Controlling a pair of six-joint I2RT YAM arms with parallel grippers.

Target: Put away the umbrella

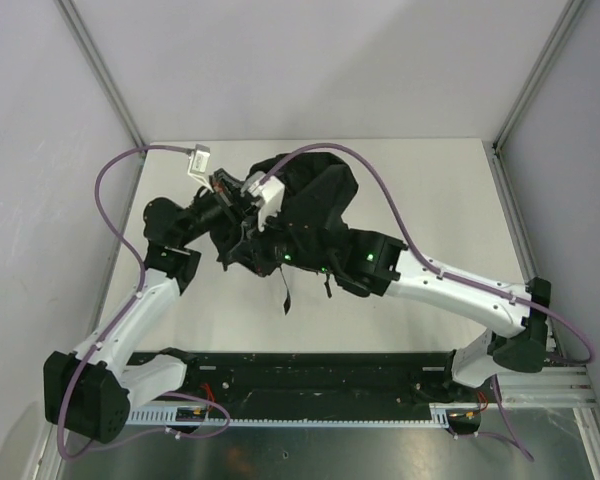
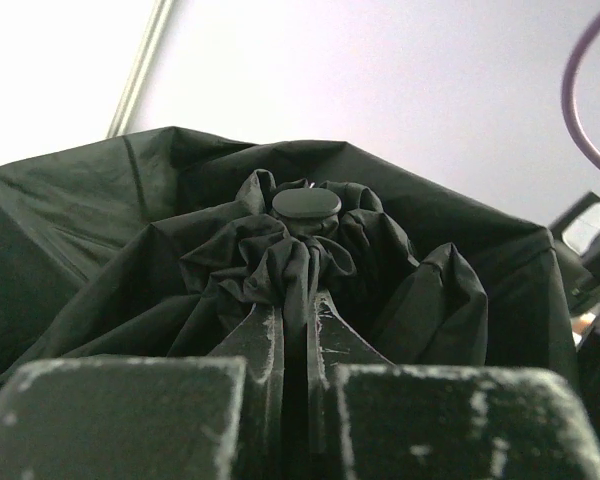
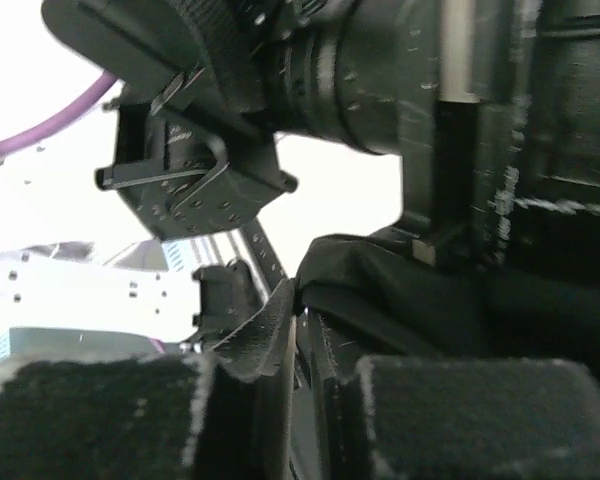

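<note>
Left claw (image 2: 298, 305) pinches umbrella (image 2: 160, 240); right claw (image 3: 292, 335) seemingly likewise.

counter (image 1: 450, 190) closed in by walls on the left (image 1: 40, 150), back (image 1: 320, 60) and right (image 1: 570, 170); no passage is offered past those edges. centre rear is blocked by the bunched umbrella (image 1: 315, 195). its near-left side is crowded: left gripper (image 2: 298, 305) and right gripper (image 3: 296, 310) are packed close, the left arm's body seen just above the right fingers. near right is crossed by the right forearm (image 1: 450, 285). two purple cables are arched overhead, one at left rear (image 1: 115, 175), one over the umbrella (image 1: 380, 195). open surface is noted at right rear, and in the strip before the base rail (image 1: 310, 372), crossed only by the cord (image 1: 285, 295).
</note>
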